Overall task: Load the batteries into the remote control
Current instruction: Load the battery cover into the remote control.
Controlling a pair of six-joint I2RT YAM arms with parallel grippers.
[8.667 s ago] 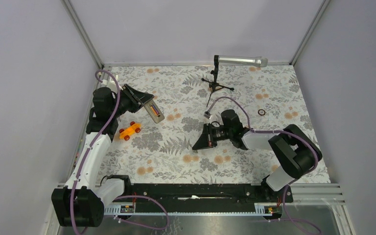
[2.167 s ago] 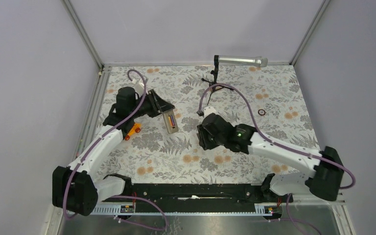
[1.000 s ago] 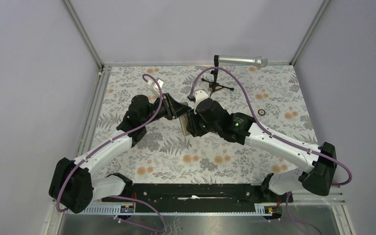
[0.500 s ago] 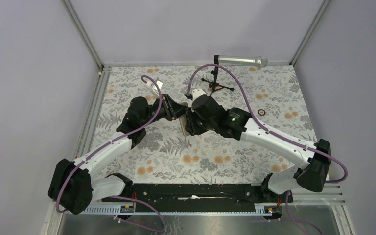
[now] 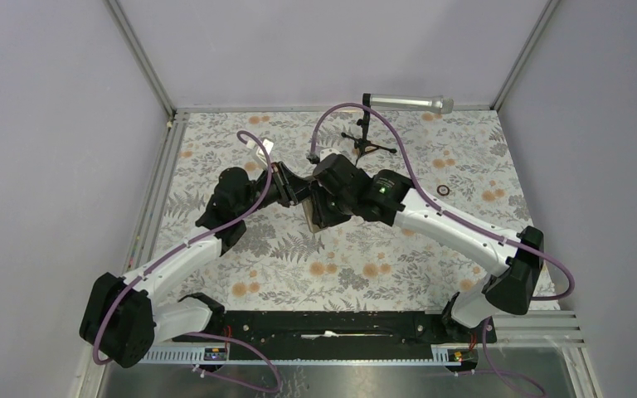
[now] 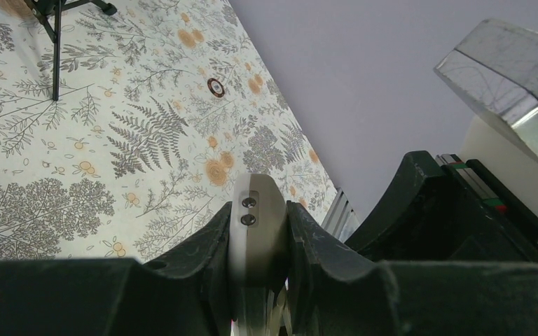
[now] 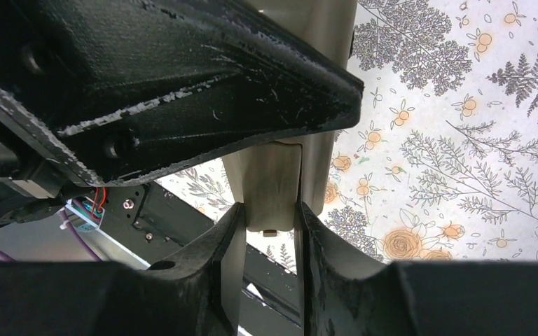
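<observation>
My left gripper point(image 5: 301, 191) is shut on the remote control point(image 5: 313, 215) and holds it above the table's middle. In the left wrist view point(image 6: 256, 222) the remote's white end with two screws point(image 6: 251, 210) stands between the fingers. My right gripper point(image 5: 323, 206) meets it from the right. In the right wrist view point(image 7: 267, 222) it is shut on a flat tan cover piece with a small tab point(image 7: 272, 189), lying against the remote's back point(image 7: 330, 84). The batteries are hidden.
A silver microphone point(image 5: 406, 103) on a black stand point(image 5: 367, 139) stands at the back. A small dark ring point(image 5: 443, 190) lies at the right, also in the left wrist view point(image 6: 216, 87). A black rail point(image 5: 332, 323) runs along the near edge.
Both grippers came together at the table's middle. The remote moved from far left, its recess with orange and purple batteries then showing. In the last second the right gripper hardly moved.
</observation>
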